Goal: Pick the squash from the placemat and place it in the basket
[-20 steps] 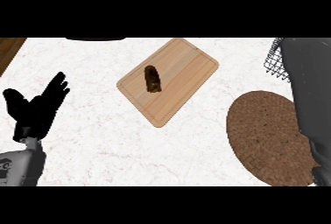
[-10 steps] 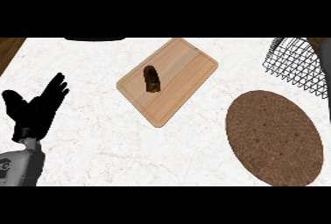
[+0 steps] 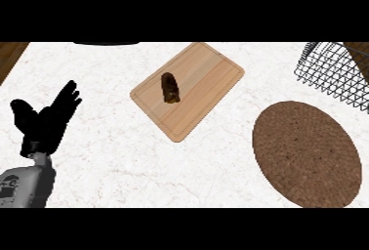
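**Closing stage, by judgement.** No squash lies on the round woven placemat [image 3: 306, 154] at 4 o'clock, nor in the visible part of the wire basket [image 3: 335, 73] at 2 o'clock, so its place cannot be told. A dark oblong item [image 3: 169, 88] rests on the wooden cutting board [image 3: 209, 80] towards 12 o'clock. The left hand [image 3: 45, 122], at 9 o'clock, rests spread with fingers up over the surface [image 3: 108, 166]. The next move is probably only to confirm the deposit. The right forearm, at 3 o'clock a second ago, has left the view.
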Motion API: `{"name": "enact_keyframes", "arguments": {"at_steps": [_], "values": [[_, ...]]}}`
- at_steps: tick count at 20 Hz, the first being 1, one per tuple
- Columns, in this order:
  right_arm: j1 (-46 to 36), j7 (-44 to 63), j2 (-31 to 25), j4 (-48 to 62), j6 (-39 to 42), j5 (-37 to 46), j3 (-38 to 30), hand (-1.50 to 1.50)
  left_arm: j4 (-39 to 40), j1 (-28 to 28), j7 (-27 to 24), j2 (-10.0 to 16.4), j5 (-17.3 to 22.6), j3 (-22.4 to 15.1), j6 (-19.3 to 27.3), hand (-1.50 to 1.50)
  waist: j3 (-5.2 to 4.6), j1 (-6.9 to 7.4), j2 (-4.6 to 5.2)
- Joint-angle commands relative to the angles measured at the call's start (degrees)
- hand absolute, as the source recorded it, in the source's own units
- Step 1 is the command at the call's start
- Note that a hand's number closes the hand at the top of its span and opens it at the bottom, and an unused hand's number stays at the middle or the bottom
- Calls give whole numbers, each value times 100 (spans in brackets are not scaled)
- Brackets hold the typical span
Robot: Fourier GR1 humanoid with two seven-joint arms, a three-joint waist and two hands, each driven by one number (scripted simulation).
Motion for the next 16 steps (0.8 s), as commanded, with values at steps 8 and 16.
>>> {"name": "enact_keyframes", "arguments": {"at_steps": [8, 16], "values": [[-54, -1290, -424, 1591, -772, -584, -682, -150, -222, -278, 543, 198, 132, 104, -125, 0, 7, 44, 12], [-456, -1293, -347, 1495, -1300, -1169, -1159, -150, -120, 108, 48, 153, 78, 150, -181, 0, 2, 9, -24]]}}
